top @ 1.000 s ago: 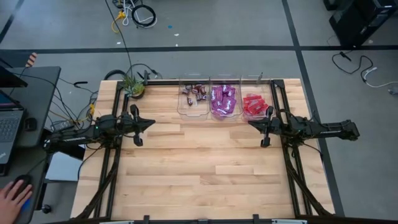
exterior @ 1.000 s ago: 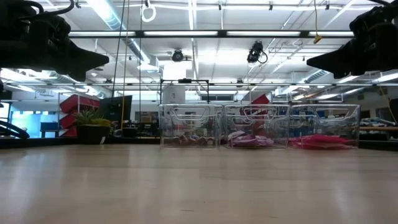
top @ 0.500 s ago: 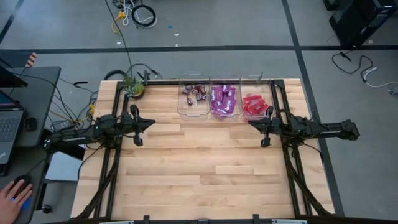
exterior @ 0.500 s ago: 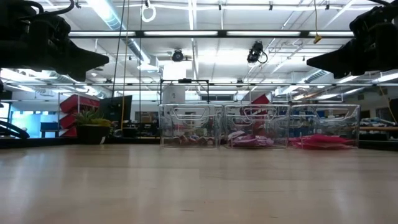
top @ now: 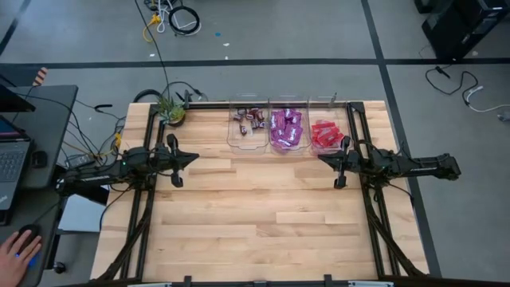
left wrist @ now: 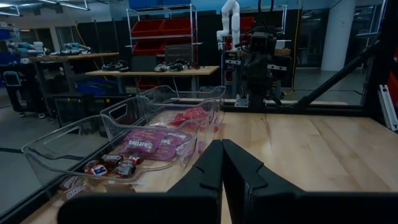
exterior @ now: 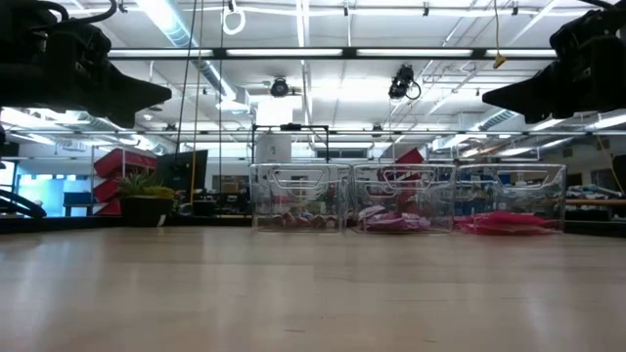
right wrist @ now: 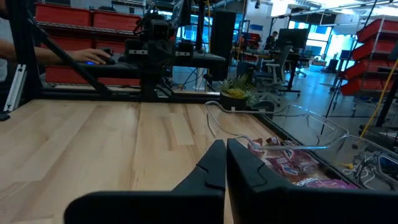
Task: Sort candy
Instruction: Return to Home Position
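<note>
Three clear plastic trays stand side by side at the table's far edge. The left tray (top: 248,123) holds dark brown wrapped candy (left wrist: 116,165), the middle tray (top: 287,127) purple-magenta packets (left wrist: 155,140), the right tray (top: 325,131) red packets (left wrist: 189,116). My left gripper (top: 194,159) hangs shut above the table's left side, pointing level toward the right, with nothing between its fingers. My right gripper (top: 321,157) hangs shut above the right side, pointing level toward the left, also holding nothing. Both stand a little nearer than the trays.
A small potted plant (top: 170,110) stands at the table's far left corner. Black frame rails (top: 142,199) run along the left and right sides of the table. A person's hand (top: 17,249) rests on a mouse at a desk left of the table.
</note>
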